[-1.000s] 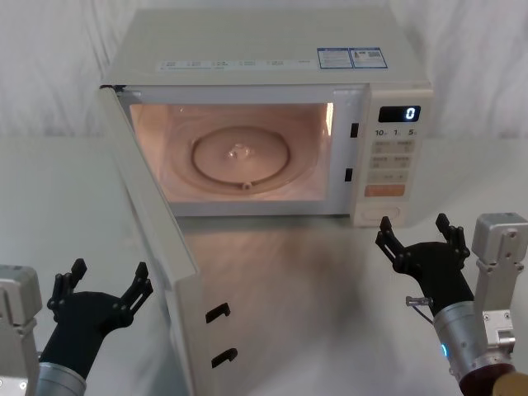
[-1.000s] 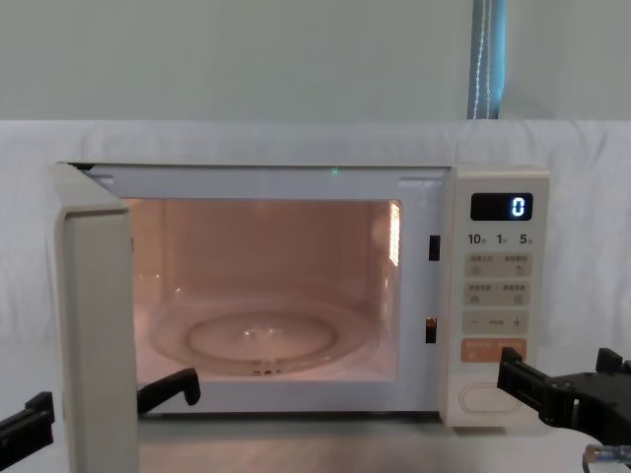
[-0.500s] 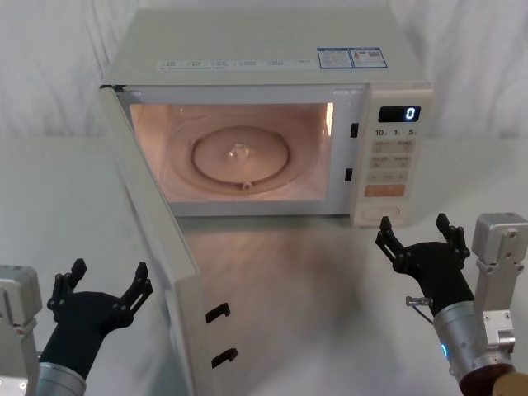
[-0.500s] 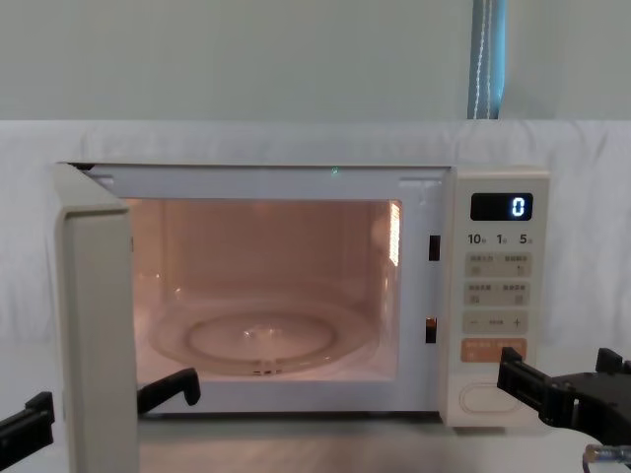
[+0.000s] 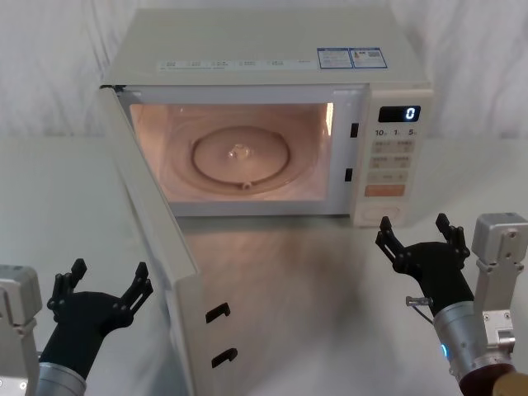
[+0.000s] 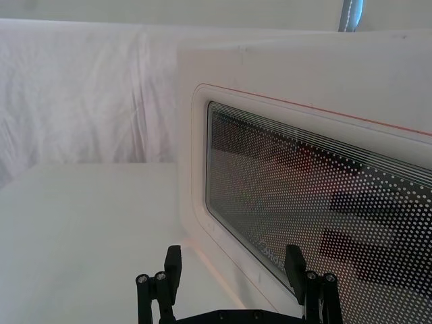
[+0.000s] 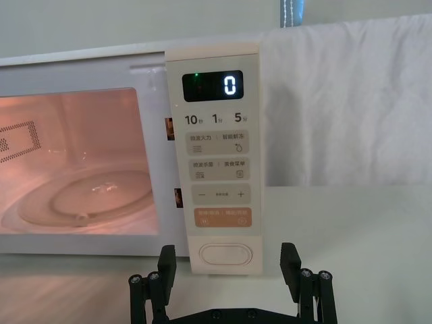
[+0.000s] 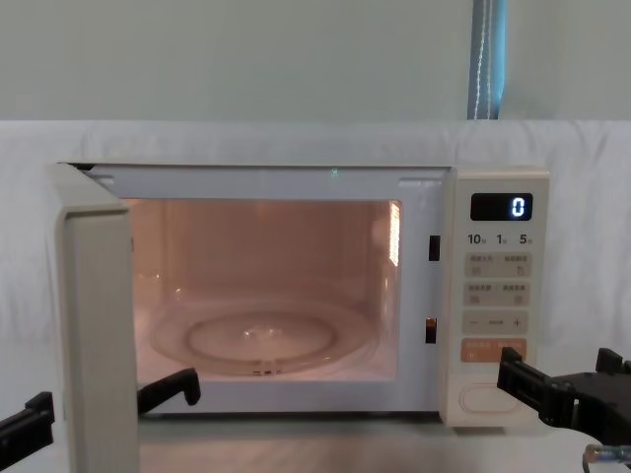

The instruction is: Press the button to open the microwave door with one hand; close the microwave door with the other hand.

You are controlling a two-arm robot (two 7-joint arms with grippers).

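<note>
Cream plastic microwave (image 5: 272,58) stands at the worktop's (image 5: 49,206) far edge, its display (image 5: 399,114) reading "0". Its microwave door (image 5: 153,239), with dotted glass, hangs open toward the near left. The smooth pill-shaped button (image 7: 223,254) faces the right tool (image 5: 414,237), claws spread wide. The left tool (image 5: 103,280), also wide, hovers beside the door.

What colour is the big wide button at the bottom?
The button is cream, seen best in the right wrist view.

Cream microwave (image 5: 272,49), dotted dark door window (image 6: 317,196).
</note>
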